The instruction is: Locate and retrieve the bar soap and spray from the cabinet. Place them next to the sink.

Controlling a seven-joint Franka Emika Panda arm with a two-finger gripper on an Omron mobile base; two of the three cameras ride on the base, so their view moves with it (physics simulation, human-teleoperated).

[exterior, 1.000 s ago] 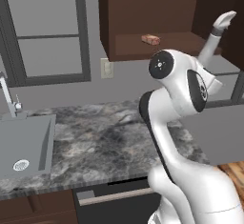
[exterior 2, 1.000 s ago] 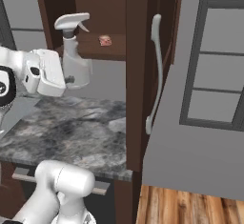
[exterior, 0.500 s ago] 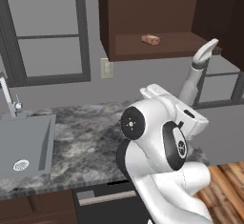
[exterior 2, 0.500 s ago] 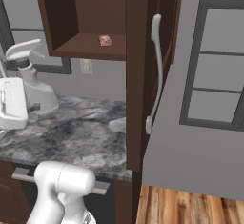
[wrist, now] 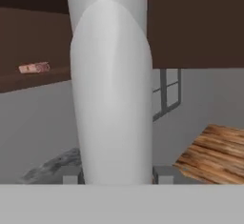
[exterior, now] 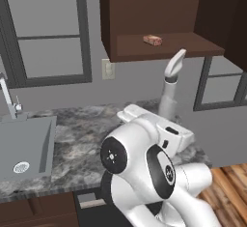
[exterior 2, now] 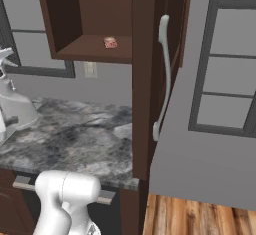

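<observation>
Currently in hand: I am carrying the spray [exterior: 170, 93] away from the cabinet [exterior: 159, 13]; by my reading this is the first of two fetches, at its transport stage.
Claw: pressed onto the spray bottle; in the hand view the bottle's pale body [wrist: 112, 89] stands right between the fingers, upright.
Spray position: above the marbled counter [exterior: 77, 139], below the cabinet shelf, nozzle pointing up; in the right base view it sits at the far left edge [exterior 2: 12, 99].
Bar soap: lies on the cabinet shelf [exterior: 152, 39], not yet collected; also seen from the right base view [exterior 2: 110, 42] and the hand view [wrist: 34, 67].
Sink: at the left end of the counter [exterior: 26, 146], well apart from the bottle.
Next move, as I judge it: swing the bottle left across the counter, set it upright just beside the basin, then release and go back for the soap.
In the way: the faucet [exterior: 8, 98] rises at the sink's back edge; my own arm's bulky elbow [exterior: 140, 158] hangs over the counter; the open cabinet door with its pale handle [exterior 2: 162, 74] juts out on the right.
</observation>
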